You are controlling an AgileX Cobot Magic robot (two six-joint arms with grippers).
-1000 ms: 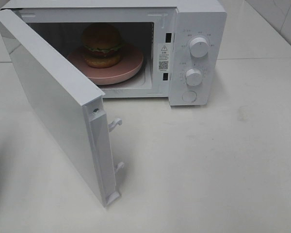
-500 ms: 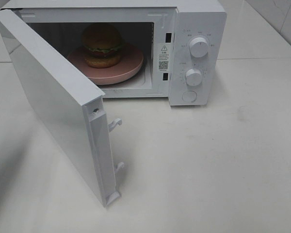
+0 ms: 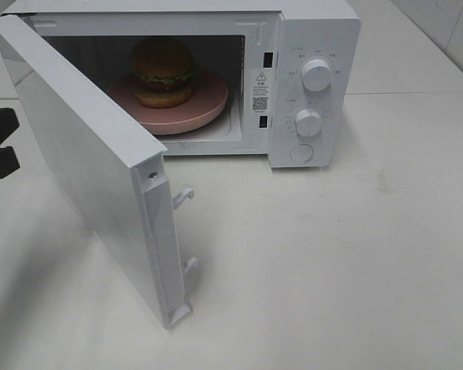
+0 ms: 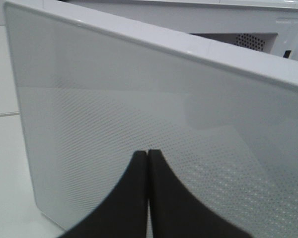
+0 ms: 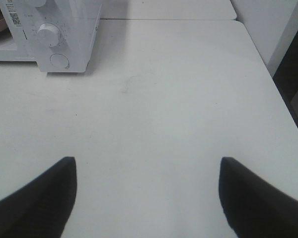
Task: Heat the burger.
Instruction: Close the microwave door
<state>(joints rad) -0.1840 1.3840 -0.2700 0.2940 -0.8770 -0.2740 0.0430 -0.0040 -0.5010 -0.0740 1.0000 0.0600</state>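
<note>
Arriving at the table's left edge, the left gripper point(image 4: 148, 157), fingers together, is facing the open door point(image 3: 85, 169) of the microwave point(image 3: 316, 31), where the burger point(image 3: 163, 71) is already sitting inside on the plate, while the right gripper point(image 5: 146, 163) is idling spread apart, with door-closing and dial-setting seemingly remaining.

A white tabletop point(image 3: 332, 254), evenly lit, with pale tiles point(image 3: 447, 31) beyond it.

Left gripper point(image 4: 148, 154) is holding its jaws pressed together; right gripper point(image 5: 147, 163) is holding its jaws spread wide apart.
</note>
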